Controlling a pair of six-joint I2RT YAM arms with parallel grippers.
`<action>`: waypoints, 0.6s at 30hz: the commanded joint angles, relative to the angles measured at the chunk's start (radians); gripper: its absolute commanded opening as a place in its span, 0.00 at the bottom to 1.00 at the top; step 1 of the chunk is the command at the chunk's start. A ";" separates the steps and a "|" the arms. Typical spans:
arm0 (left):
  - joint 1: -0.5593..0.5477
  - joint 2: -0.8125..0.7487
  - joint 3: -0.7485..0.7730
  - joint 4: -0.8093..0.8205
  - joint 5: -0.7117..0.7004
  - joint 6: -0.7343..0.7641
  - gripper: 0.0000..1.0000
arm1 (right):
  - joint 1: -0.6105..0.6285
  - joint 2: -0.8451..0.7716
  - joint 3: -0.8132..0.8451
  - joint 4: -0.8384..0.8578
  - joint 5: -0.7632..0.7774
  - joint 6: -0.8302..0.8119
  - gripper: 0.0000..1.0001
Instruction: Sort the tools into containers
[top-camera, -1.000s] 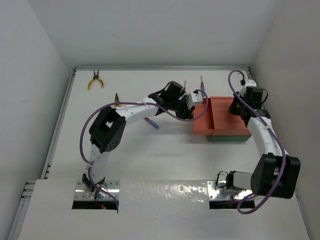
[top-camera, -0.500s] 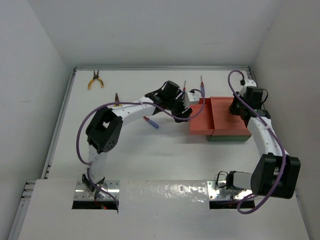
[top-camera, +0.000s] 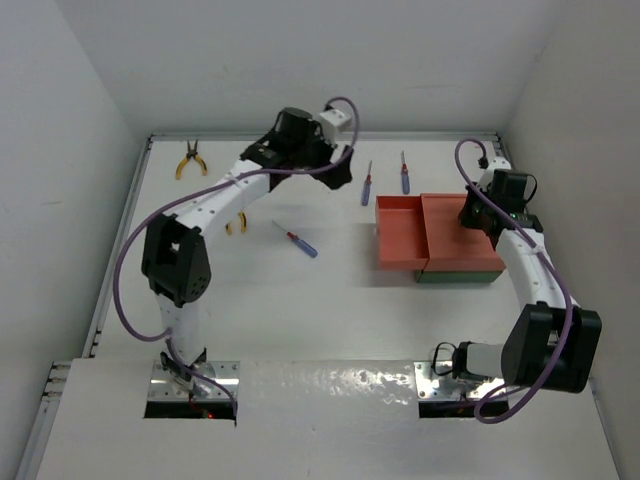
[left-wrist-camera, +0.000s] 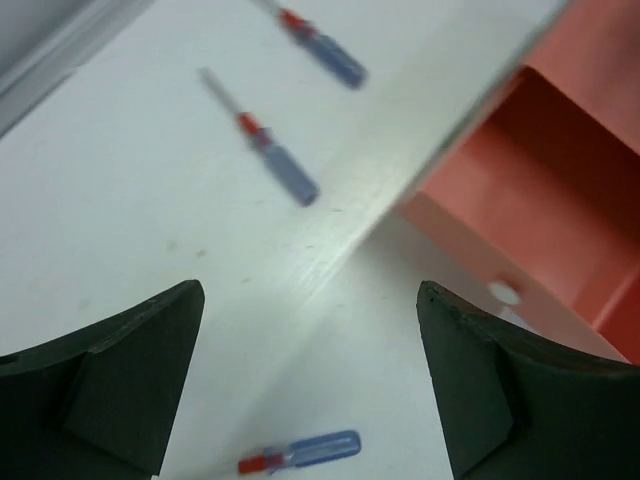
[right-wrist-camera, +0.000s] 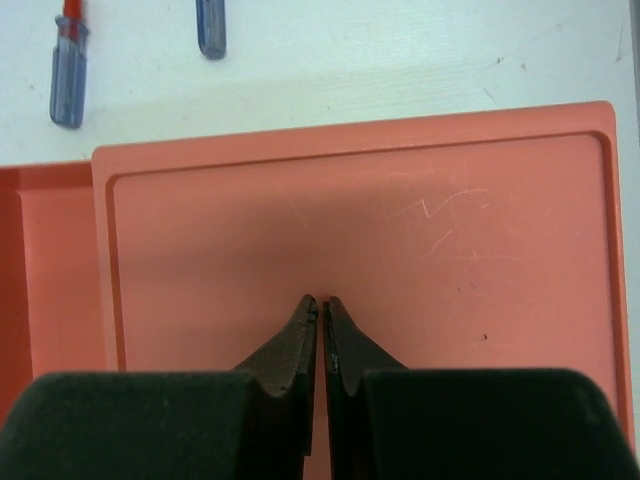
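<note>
The left gripper (left-wrist-camera: 308, 300) is held spread wide. The right gripper (right-wrist-camera: 321, 305) is pressed together over the orange tray (right-wrist-camera: 450, 250); two screwdrivers (top-camera: 367, 185) are seen at its 10 to 11 o'clock.

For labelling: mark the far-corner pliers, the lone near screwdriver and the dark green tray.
far-corner pliers (top-camera: 190, 160), top view, near the pivot.
lone near screwdriver (top-camera: 297, 239), top view, where red meets blue.
dark green tray (top-camera: 460, 277), top view, its near wall.

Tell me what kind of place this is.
Probably a robot lab test cell: left arm and right arm bolted to a white table, plain walls around, screwdrivers and a tray laid out.
</note>
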 joint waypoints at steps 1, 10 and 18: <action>0.137 -0.102 -0.001 -0.034 -0.147 -0.133 0.85 | 0.001 0.027 0.046 -0.141 -0.005 -0.046 0.05; 0.614 -0.041 -0.033 -0.069 -0.288 -0.104 0.68 | 0.004 -0.002 0.084 -0.150 -0.036 -0.059 0.11; 0.743 0.290 0.269 -0.131 -0.331 0.029 0.75 | 0.007 -0.002 0.054 -0.153 -0.042 -0.063 0.14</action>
